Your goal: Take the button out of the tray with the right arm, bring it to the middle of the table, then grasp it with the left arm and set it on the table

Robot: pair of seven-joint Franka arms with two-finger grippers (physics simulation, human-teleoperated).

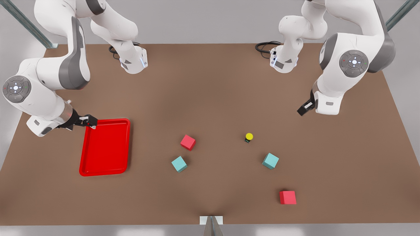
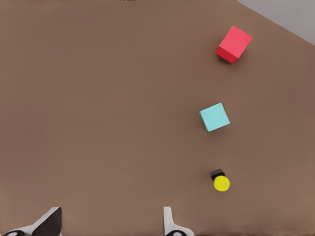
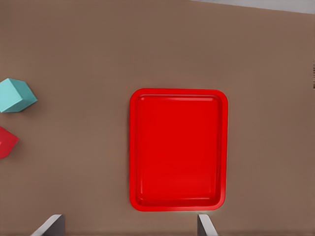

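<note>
A brown bench (image 1: pixel 210 98) carries everything. Nearest the camera in the front view lies a red cube (image 1: pixel 287 197). Beyond it sit two teal cubes (image 1: pixel 179 164), a second red cube (image 1: pixel 188 142), and the button (image 1: pixel 248 137), yellow cap up, standing on the bare bench toward the front view's right, well apart from the tray (image 1: pixel 105 147). The red tray lies empty at the front view's left. At its far corner hovers the right pincer (image 1: pixel 90 122), fingers spread and holding nothing. Farther back on the front view's right, the left pincer (image 1: pixel 303 108) hangs above the bench, released, with the button near it. The placing looks finished; the likely next move is simply for both arms to pull clear.
</note>
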